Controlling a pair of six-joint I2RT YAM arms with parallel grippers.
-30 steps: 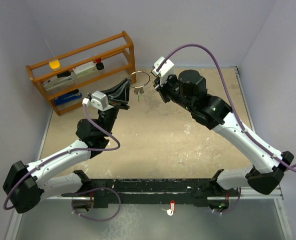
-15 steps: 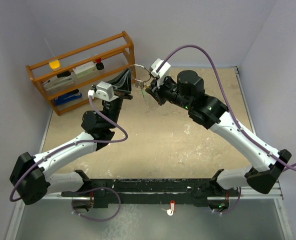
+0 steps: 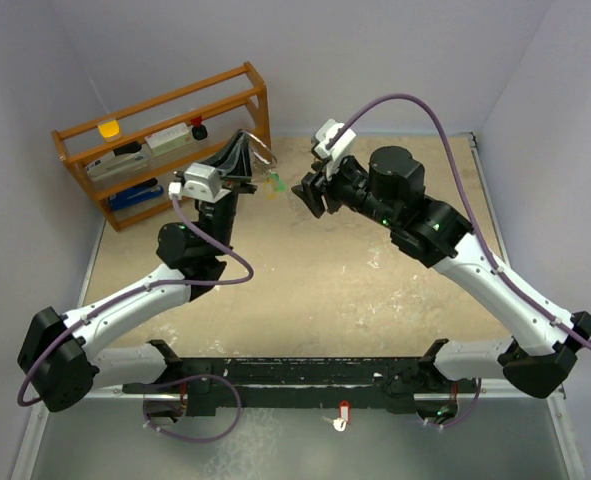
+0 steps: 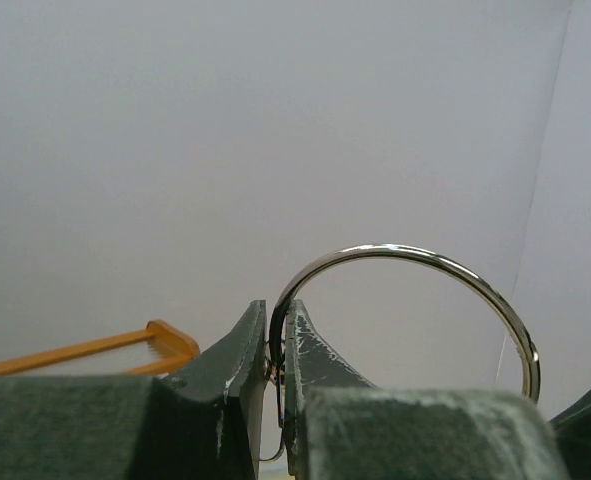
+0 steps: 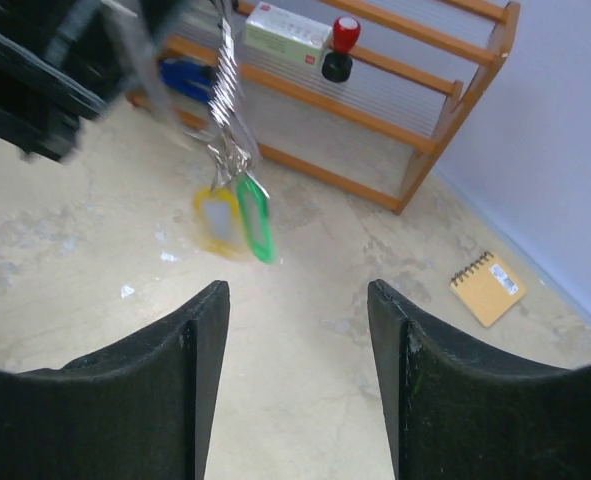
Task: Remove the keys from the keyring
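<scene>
Top external view: both arms reach toward the far side of the bench [image 3: 325, 290].
Left gripper [image 4: 276, 310]: the jaws are pressed together on the keyring [image 4: 395, 248] and hold it in the air, near the wooden rack [image 3: 155, 103].
Keyring: a large silver loop stands up out of the jaws, and smaller loops hang under it.
Keys: the green-headed key [image 5: 256, 225] and the yellow key [image 5: 215, 220] hang from the small loops above the bench; both are blurred.
Right gripper [image 5: 295, 295]: the jaws are wide apart and hold nothing, a little to the right of the keys.
Notebook [image 5: 488, 288]: it lies flat on the bench near the wall.
</scene>
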